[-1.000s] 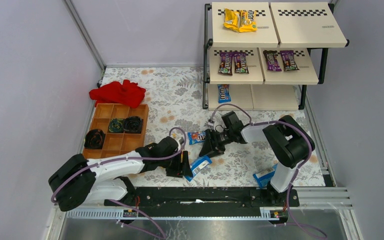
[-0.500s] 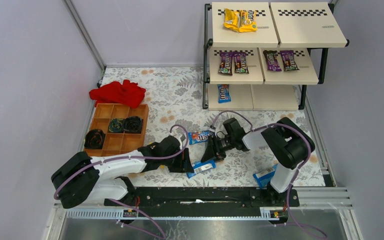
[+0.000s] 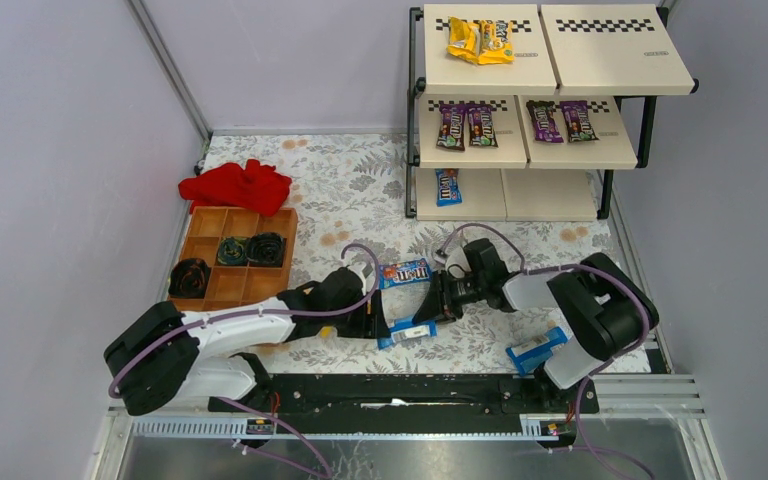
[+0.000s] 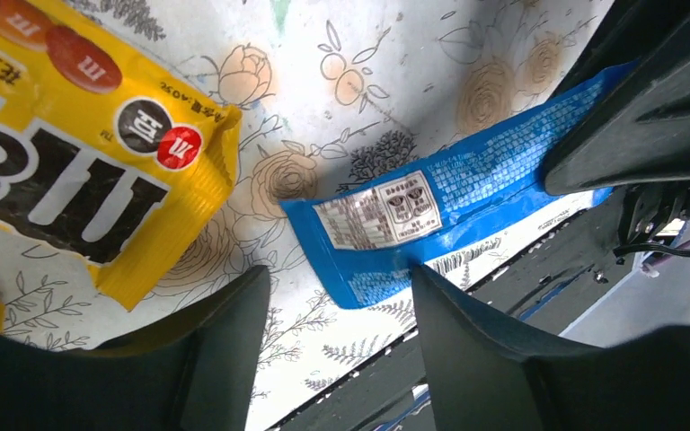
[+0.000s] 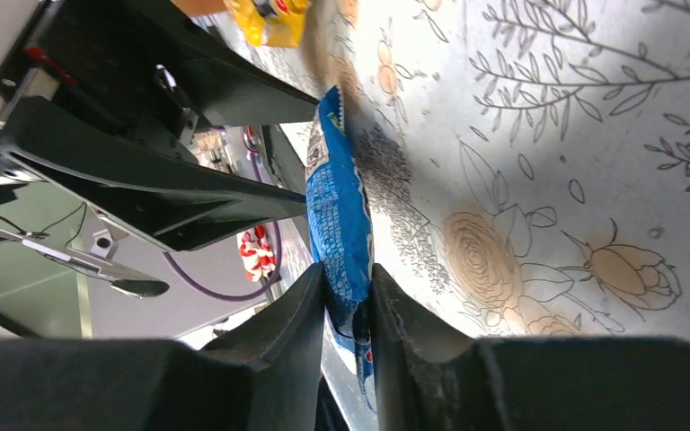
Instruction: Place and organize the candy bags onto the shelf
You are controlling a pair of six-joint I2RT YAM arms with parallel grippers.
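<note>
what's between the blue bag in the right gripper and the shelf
Nothing upright. The right gripper pinches the blue bag; toward the shelf only another candy bag lies flat on the mat.

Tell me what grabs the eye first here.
At the near middle of the mat, the right gripper pinches a blue candy bag, with the open left gripper close beside it. At far right stands the shelf, yellow bags on top, purple-brown ones below.
</note>
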